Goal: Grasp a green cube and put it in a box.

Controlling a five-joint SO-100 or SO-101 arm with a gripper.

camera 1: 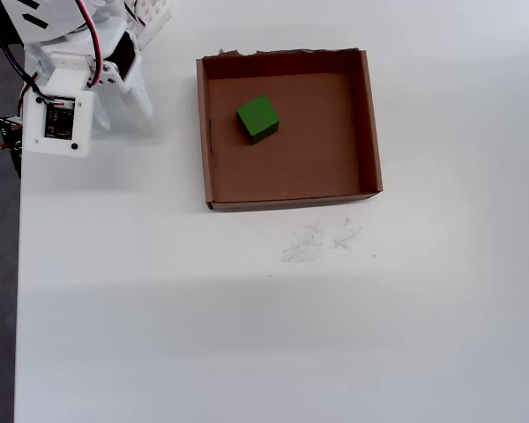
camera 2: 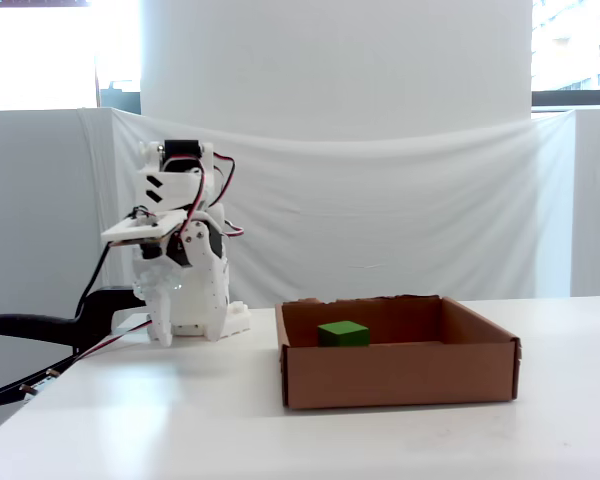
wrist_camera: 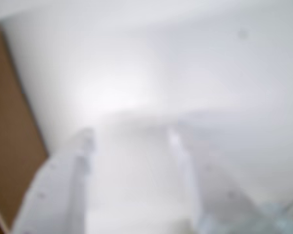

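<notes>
The green cube (camera 1: 257,118) lies inside the brown cardboard box (camera 1: 371,123), in its upper left part, touching no wall. In the fixed view the cube (camera 2: 342,333) shows just above the box's front wall (camera 2: 400,375). My white arm is folded at the table's far left, well clear of the box. My gripper (camera 1: 123,110) points down at the table beside the arm's base (camera 2: 180,320). In the blurred wrist view my gripper (wrist_camera: 131,134) has its two white fingers apart with only white table between them. A blurred brown shape (wrist_camera: 10,122) fills that view's left edge.
The table's left edge (camera 1: 18,264) runs close beside the arm. Faint pencil scribbles (camera 1: 317,240) mark the table in front of the box. A black clamp arm (camera 2: 40,328) and cables hang off the table's left side. A white cloth backdrop (camera 2: 380,200) stands behind.
</notes>
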